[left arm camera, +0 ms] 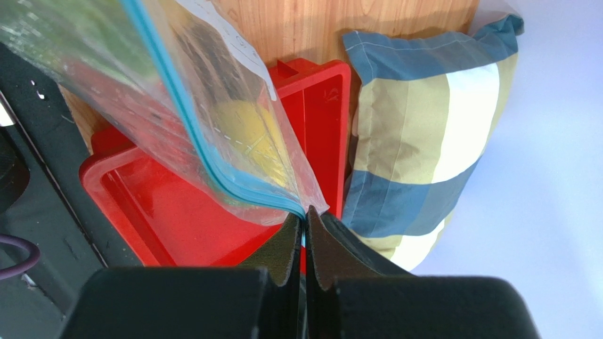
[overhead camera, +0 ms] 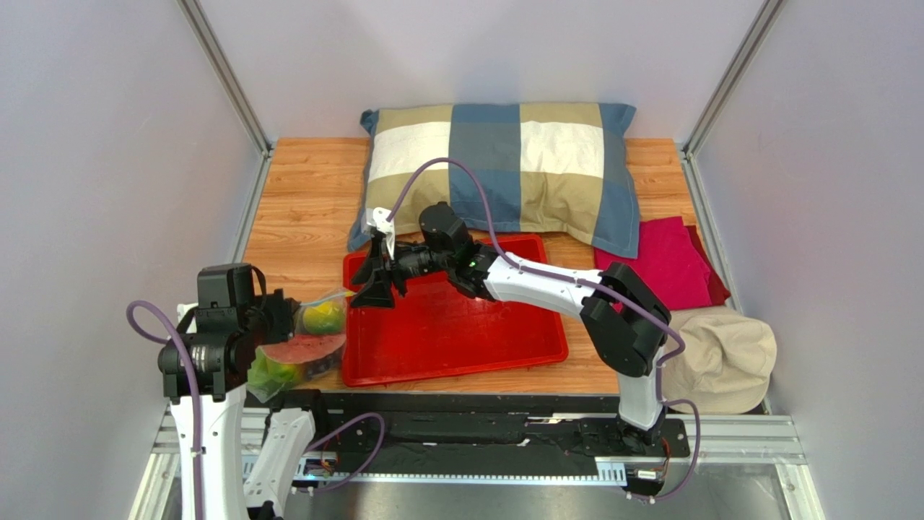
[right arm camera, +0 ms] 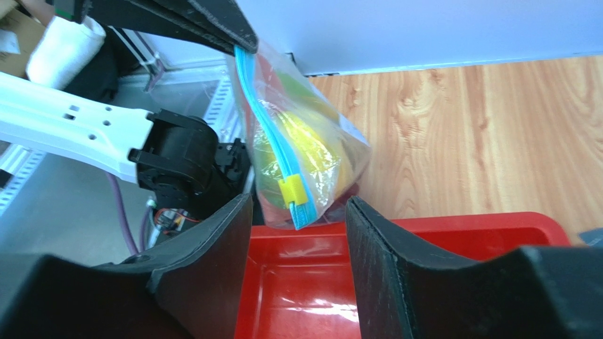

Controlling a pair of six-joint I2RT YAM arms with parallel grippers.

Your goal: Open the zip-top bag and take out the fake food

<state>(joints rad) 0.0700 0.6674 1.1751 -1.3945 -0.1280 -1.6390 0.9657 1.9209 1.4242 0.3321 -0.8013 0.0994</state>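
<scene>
- The zip-top bag (left arm camera: 212, 127) is clamped at a corner of its blue zip strip by the left tool (left arm camera: 306, 215), whose fingers are pressed together on the plastic.
- The right tool (right arm camera: 297, 201) is held with its fingers apart, just in front of the strip's yellow slider (right arm camera: 291, 192).
- Yellow and green fake food (right arm camera: 301, 141) is seen inside the bag, which is hung beside the left edge of the red tray (right arm camera: 439, 236) on the wooden desk (right arm camera: 481, 120).

Left arm (overhead camera: 222, 455) and right arm (overhead camera: 539, 284): white tube links, chunky black joint housings. A purple cable (overhead camera: 477, 211) loops along each. Fingers (right arm camera: 212, 247) matte black, broad wedge shapes. White bracket (overhead camera: 380, 220) on the right wrist. Bases on a black rail (overhead camera: 466, 428) at the table's near edge.
</scene>
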